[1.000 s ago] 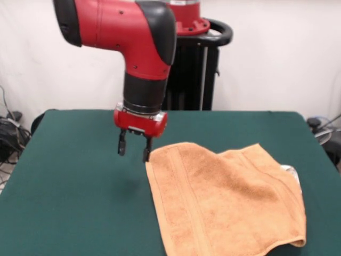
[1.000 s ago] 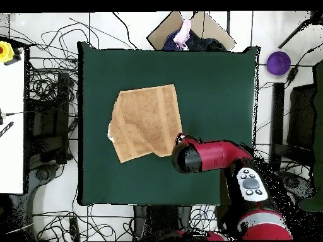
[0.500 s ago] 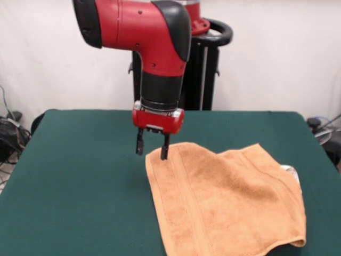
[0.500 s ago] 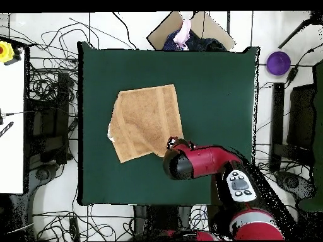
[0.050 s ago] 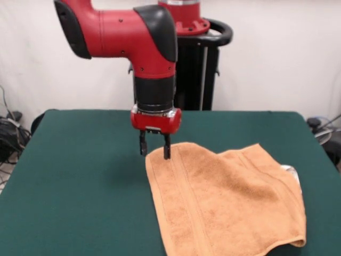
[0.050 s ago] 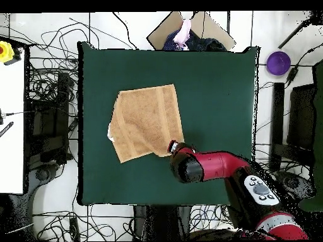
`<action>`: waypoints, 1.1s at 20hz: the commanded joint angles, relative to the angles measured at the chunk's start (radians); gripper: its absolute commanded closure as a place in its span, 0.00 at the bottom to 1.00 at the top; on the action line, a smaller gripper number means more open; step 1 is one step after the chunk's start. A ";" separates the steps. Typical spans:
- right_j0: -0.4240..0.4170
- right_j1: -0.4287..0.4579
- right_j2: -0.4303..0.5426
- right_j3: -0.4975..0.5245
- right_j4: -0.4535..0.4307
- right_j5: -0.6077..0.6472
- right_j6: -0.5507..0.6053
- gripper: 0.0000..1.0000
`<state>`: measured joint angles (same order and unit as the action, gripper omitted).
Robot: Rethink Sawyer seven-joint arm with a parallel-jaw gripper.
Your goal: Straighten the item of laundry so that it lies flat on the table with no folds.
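A purple bowl (image 6: 278, 63) sits among floor cables (image 6: 47, 94).

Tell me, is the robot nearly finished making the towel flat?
Not yet. Done so far: the gripper has reached the towel, hanging with open jaws right at its far corner. In hand: it looks ready to take that corner. Left to do: the towel's right side is bunched and doubled over, so it probably needs pulling out until it lies smooth on the green table.

Dark green table (image 5: 69, 176) carries orange-tan towel (image 5: 224, 202), one side folded over.
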<state>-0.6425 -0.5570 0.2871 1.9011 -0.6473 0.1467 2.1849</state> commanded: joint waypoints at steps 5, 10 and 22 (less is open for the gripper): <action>-0.014 0.028 0.199 0.009 -0.087 0.141 -0.183 0.00; 0.057 -0.019 0.106 -0.008 -0.086 0.163 -0.100 0.00; 0.055 0.005 0.093 -0.041 -0.108 0.127 -0.117 0.00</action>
<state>-0.5480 -0.5974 0.3255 1.9080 -0.6918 0.2165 2.1839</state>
